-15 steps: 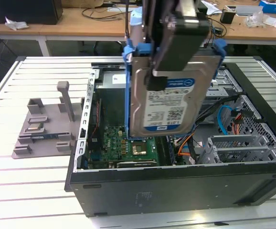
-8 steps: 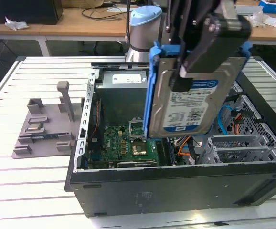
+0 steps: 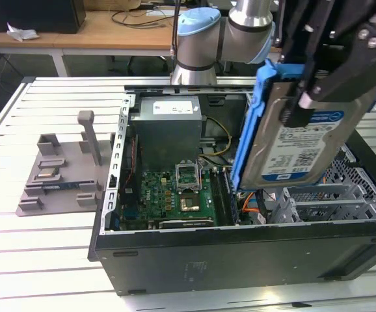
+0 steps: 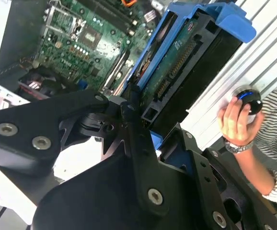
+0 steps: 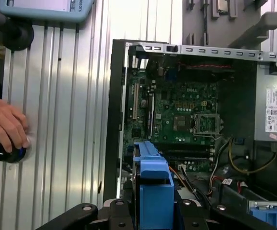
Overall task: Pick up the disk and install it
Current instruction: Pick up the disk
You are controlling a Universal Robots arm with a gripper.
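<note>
Slatted metal bench [image 3: 38, 260] w/ open PC case [image 3: 194, 263] on top. Grips disk [image 3: 298, 153] tight in hand [image 3: 302, 101]; holds it tilted, label outward, above drive cage [image 3: 334, 195], exterior view's right.

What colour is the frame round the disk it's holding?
Blue; the disk shows it best in the exterior view.

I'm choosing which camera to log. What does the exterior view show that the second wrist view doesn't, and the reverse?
Exterior view: the labelled face of the disk, a grey fixture beside the computer case. Second wrist view: the disk's circuit-board side, a person's hand on a black knob. Both: the disk held beside the motherboard.
</note>
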